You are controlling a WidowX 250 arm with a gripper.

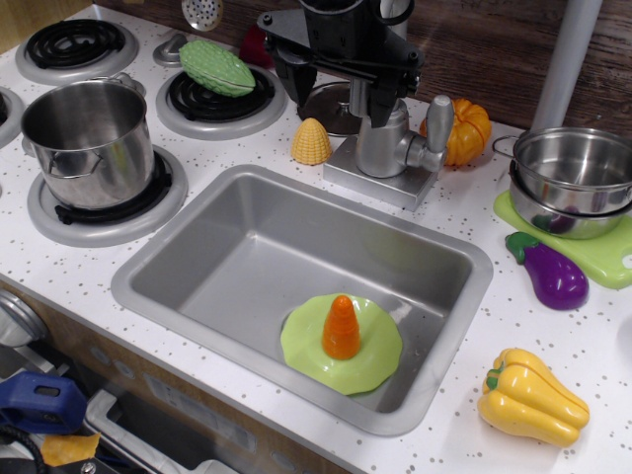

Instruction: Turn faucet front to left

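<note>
Hovering over the faucet [387, 143], the open hand [331, 81] grips nothing; sink [188, 252] space in front lies free, the spout hidden behind it.

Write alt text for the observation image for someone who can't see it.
A black robot gripper hovers over a silver toy faucet behind a grey sink holding a toy carrot on a green plate.

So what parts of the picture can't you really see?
Only one view here.
- Silver metal faucet: its thin spout is hidden behind the black gripper.
- Gripper: open or shut cannot be told, and its top is cut off by the upper edge.
- Dark red object: mostly hidden behind the gripper.
- Blue object: cut off at the left edge.
</note>
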